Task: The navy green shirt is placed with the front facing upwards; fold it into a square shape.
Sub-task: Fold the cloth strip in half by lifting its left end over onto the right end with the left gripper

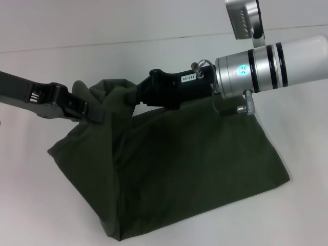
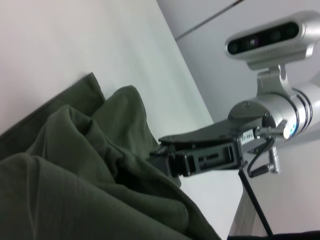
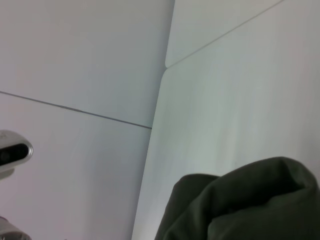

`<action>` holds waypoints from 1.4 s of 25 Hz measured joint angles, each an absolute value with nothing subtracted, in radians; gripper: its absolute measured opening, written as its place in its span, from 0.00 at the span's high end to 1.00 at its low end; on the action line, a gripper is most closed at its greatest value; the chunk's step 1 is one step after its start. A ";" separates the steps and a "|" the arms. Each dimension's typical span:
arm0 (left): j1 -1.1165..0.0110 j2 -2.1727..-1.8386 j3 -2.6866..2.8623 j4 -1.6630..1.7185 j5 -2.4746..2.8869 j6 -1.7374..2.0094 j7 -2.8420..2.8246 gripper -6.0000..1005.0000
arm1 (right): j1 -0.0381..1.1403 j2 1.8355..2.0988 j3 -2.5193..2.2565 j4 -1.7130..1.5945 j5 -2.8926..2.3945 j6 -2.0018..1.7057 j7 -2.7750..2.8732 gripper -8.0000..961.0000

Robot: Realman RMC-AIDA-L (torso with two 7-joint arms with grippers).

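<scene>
The navy green shirt point(image 1: 195, 154) is plain dark olive with no lettering showing. Its far edge is lifted off the table into a bunched ridge, and the rest slopes down toward me. My left gripper point(image 1: 95, 113) reaches in from the left and is shut on the raised fabric at the left end of the ridge. My right gripper point(image 1: 134, 96) comes in from the right, shut on the fabric at the middle of the ridge. In the left wrist view, folds of the shirt point(image 2: 75, 175) fill the foreground and the right gripper point(image 2: 157, 155) bites into them. A hump of the shirt point(image 3: 250, 205) shows in the right wrist view.
The shirt lies on a white table point(image 1: 46, 205), which has a seam line running across its far side. The right arm's silver wrist with its camera point(image 1: 246, 20) hangs above the shirt's right half.
</scene>
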State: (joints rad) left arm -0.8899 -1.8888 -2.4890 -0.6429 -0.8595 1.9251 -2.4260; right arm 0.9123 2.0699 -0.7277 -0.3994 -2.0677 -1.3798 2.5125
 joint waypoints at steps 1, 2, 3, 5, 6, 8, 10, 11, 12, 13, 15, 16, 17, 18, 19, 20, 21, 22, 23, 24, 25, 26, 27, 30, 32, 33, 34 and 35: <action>-0.890 -1.890 -2.491 -0.643 -0.860 1.924 -2.428 0.92 | 0.912 2.070 -0.730 -0.399 -2.068 -1.381 2.512 0.99; -0.892 -1.893 -2.492 -0.643 -0.861 1.922 -2.429 0.92 | 0.912 2.070 -0.731 -0.399 -2.068 -1.382 2.512 0.99; -0.895 -1.896 -2.492 -0.643 -0.861 1.922 -2.429 0.92 | 0.912 2.070 -0.731 -0.400 -2.068 -1.383 2.512 0.99; -0.904 -1.901 -2.491 -0.642 -0.869 1.923 -2.430 0.92 | 0.911 2.067 -0.730 -0.400 -2.068 -1.384 2.513 0.99; -0.908 -1.902 -2.490 -0.642 -0.877 1.924 -2.430 0.92 | 0.910 2.066 -0.728 -0.401 -2.068 -1.384 2.513 0.99; -0.919 -1.904 -2.486 -0.640 -0.900 1.928 -2.430 0.92 | 0.905 2.064 -0.726 -0.402 -2.068 -1.383 2.514 0.99; -0.931 -1.908 -2.482 -0.635 -0.910 1.929 -2.430 0.91 | 0.901 2.062 -0.725 -0.406 -2.068 -1.383 2.516 0.99; -0.937 -1.911 -2.482 -0.631 -0.911 1.929 -2.431 0.91 | 0.899 2.061 -0.724 -0.407 -2.068 -1.382 2.516 0.99; -0.945 -1.915 -2.481 -0.626 -0.911 1.929 -2.432 0.91 | 0.897 2.060 -0.722 -0.409 -2.068 -1.382 2.516 0.99; -0.954 -1.922 -2.480 -0.620 -0.911 1.928 -2.434 0.91 | 0.895 2.057 -0.719 -0.409 -2.068 -1.383 2.516 0.99; -0.965 -1.933 -2.479 -0.609 -0.910 1.921 -2.436 0.91 | 0.891 2.050 -0.710 -0.410 -2.067 -1.384 2.516 0.99; -0.971 -1.941 -2.478 -0.605 -0.908 1.913 -2.441 0.91 | 0.888 2.046 -0.704 -0.410 -2.067 -1.385 2.516 0.99; -0.976 -1.948 -2.475 -0.604 -0.907 1.904 -2.445 0.91 | 0.886 2.042 -0.700 -0.410 -2.067 -1.385 2.516 0.99; -0.981 -1.957 -2.469 -0.603 -0.906 1.890 -2.452 0.91 | 0.882 2.037 -0.694 -0.411 -2.067 -1.386 2.515 0.99; -0.984 -1.962 -2.464 -0.603 -0.907 1.876 -2.459 0.91 | 0.879 2.031 -0.691 -0.411 -2.067 -1.386 2.514 0.99; -0.988 -1.969 -2.457 -0.602 -0.907 1.860 -2.466 0.91 | 0.877 2.027 -0.689 -0.411 -2.066 -1.386 2.513 0.99; -0.991 -1.973 -2.452 -0.602 -0.907 1.845 -2.472 0.91 | 0.873 2.022 -0.687 -0.412 -2.066 -1.387 2.512 0.99; -0.995 -1.983 -2.440 -0.601 -0.907 1.820 -2.482 0.91 | 0.868 2.017 -0.686 -0.412 -2.066 -1.387 2.512 0.99; -0.999 -1.988 -2.435 -0.600 -0.908 1.809 -2.485 0.91 | 0.864 2.013 -0.685 -0.412 -2.066 -1.387 2.511 0.99; -1.002 -1.993 -2.431 -0.599 -0.910 1.802 -2.486 0.91 | 0.859 2.009 -0.683 -0.413 -2.066 -1.387 2.511 0.99; -1.004 -1.996 -2.429 -0.597 -0.912 1.796 -2.487 0.91 | 0.854 2.004 -0.681 -0.413 -2.066 -1.386 2.510 0.99; -1.016 -2.006 -2.429 -0.590 -0.912 1.782 -2.488 0.91 | 0.849 1.998 -0.678 -0.413 -2.066 -1.385 2.510 0.99; -1.016 -2.006 -2.429 -0.590 -0.912 1.782 -2.488 0.91 | 0.845 1.993 -0.676 -0.413 -2.066 -1.384 2.509 0.99; -1.032 -2.024 -2.427 -0.578 -0.912 1.766 -2.488 0.91 | 0.835 1.983 -0.669 -0.417 -2.066 -1.381 2.509 0.99; -1.042 -2.037 -2.422 -0.577 -0.912 1.760 -2.488 0.91 | 0.825 1.980 -0.660 -0.428 -2.066 -1.382 2.509 0.99; -1.046 -2.042 -2.419 -0.577 -0.912 1.759 -2.488 0.91 | 0.821 1.980 -0.657 -0.432 -2.066 -1.383 2.509 0.99; -1.050 -2.048 -2.416 -0.577 -0.912 1.758 -2.488 0.91 | 0.817 1.980 -0.652 -0.438 -2.066 -1.386 2.509 0.99; -1.054 -2.055 -2.414 -0.577 -0.912 1.756 -2.488 0.91 | 0.815 1.980 -0.650 -0.441 -2.066 -1.386 2.509 0.99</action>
